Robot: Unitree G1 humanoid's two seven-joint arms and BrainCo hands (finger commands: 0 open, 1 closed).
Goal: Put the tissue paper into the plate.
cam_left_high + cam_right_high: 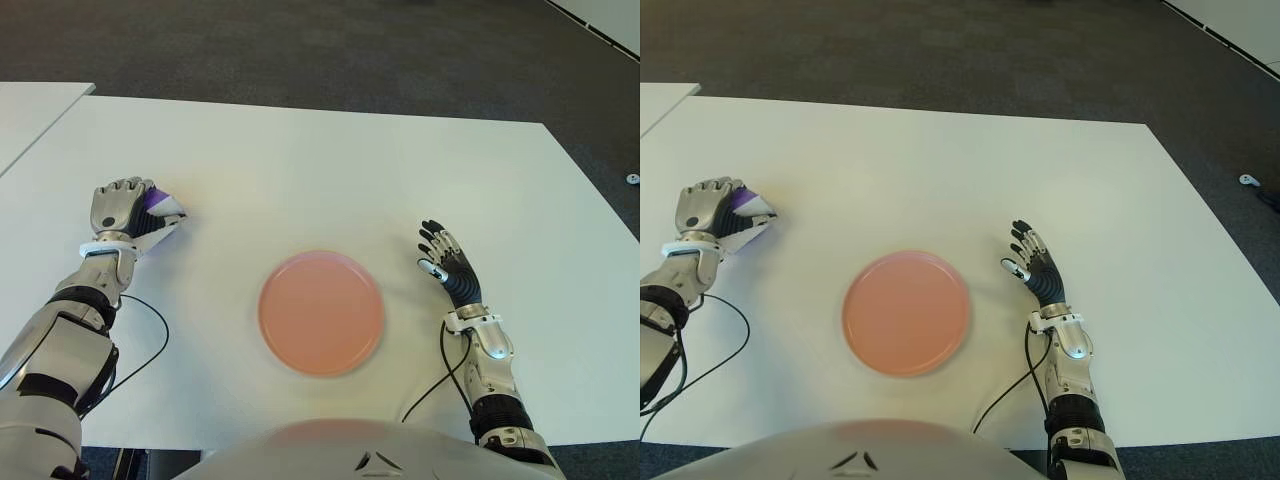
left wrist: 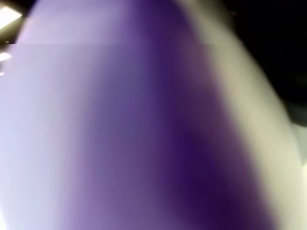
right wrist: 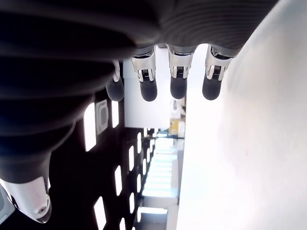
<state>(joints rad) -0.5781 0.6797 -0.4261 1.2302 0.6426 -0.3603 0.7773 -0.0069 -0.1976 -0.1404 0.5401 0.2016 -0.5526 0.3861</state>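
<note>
A purple and white tissue pack (image 1: pixel 160 205) lies on the white table at the far left, and my left hand (image 1: pixel 125 212) is curled over it, gripping it. The same pack (image 2: pixel 144 124) fills the left wrist view, pressed close to the camera. The round pink plate (image 1: pixel 321 312) sits near the table's front edge in the middle, with nothing on it. My right hand (image 1: pixel 448 262) shows to the right of the plate, fingers (image 3: pixel 178 88) stretched out and holding nothing.
The white table (image 1: pixel 330 170) stretches wide behind the plate. A second table's corner (image 1: pixel 30 110) shows at the far left. Black cables (image 1: pixel 150 340) trail from both wrists along the front edge. Dark carpet lies beyond the table.
</note>
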